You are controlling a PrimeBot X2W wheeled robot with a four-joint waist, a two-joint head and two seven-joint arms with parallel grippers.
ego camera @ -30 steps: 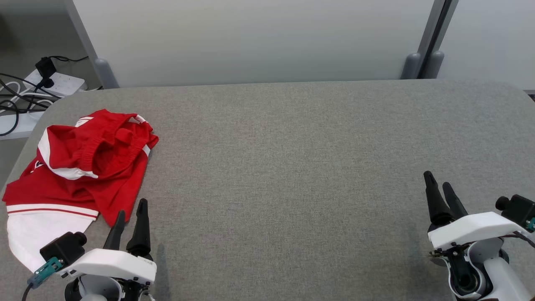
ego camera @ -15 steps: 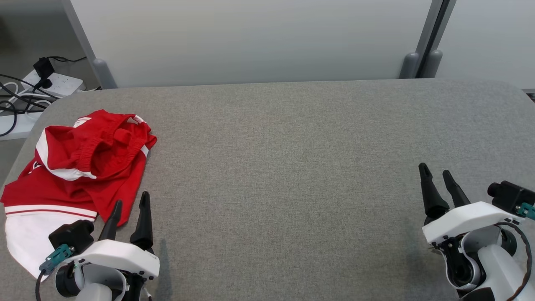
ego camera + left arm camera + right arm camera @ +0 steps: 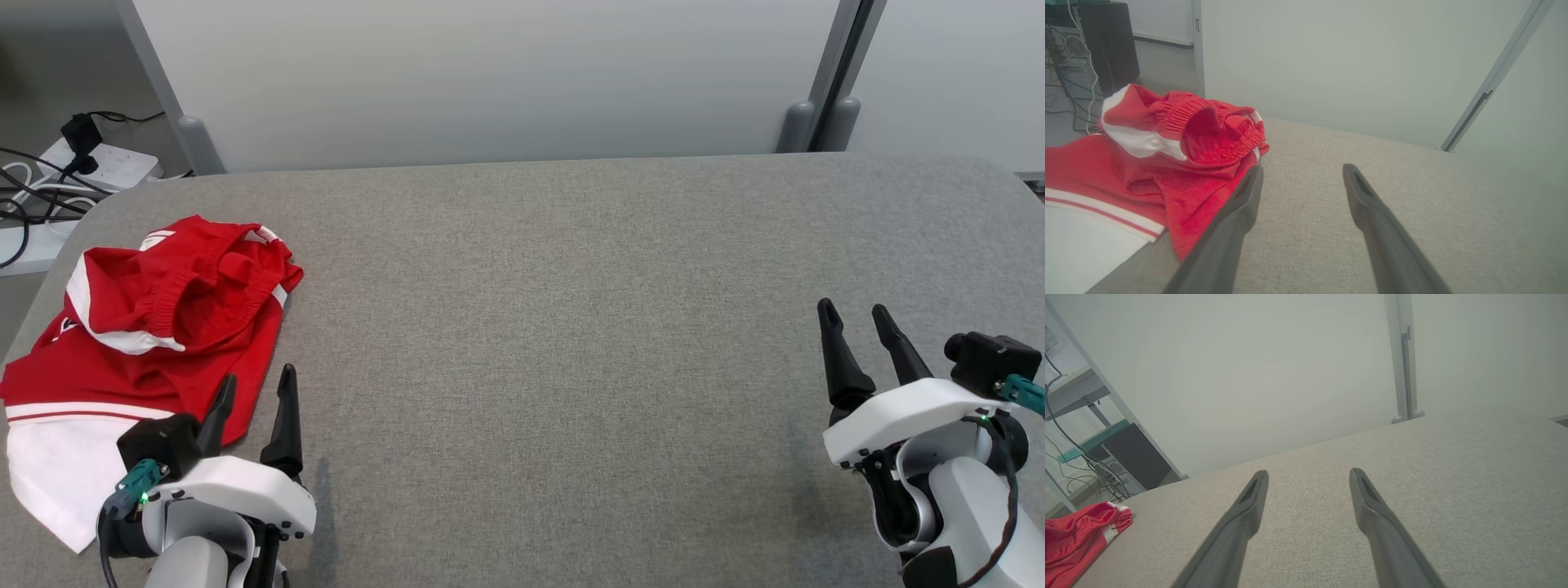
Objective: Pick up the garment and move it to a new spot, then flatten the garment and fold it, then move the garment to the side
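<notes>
Your garment (image 3: 155, 327), a pair of red shorts with white trim, is lying crumpled along the left edge of the table (image 3: 555, 327), somewhere between the far left corner and the near one. The elastic waistband (image 3: 1184, 110) is bunched up and gaping open on top, and a white panel (image 3: 57, 465) spreads out toward the near left corner.

Your left gripper (image 3: 259, 374) hovers right by the garment's near right side, fingers spread wide with nothing between them. In the left wrist view one finger (image 3: 1239, 212) overlaps the red hem, but honestly I can't tell if it's touching the cloth or just above it.

Your right gripper (image 3: 852, 306) is way over toward the near right corner, well apart from the garment. It's spread wide too and holding nothing, with just grey fabric tabletop under it.

Off the far left corner there's a white power strip (image 3: 114, 167) with a black plug (image 3: 79, 129) in it.
</notes>
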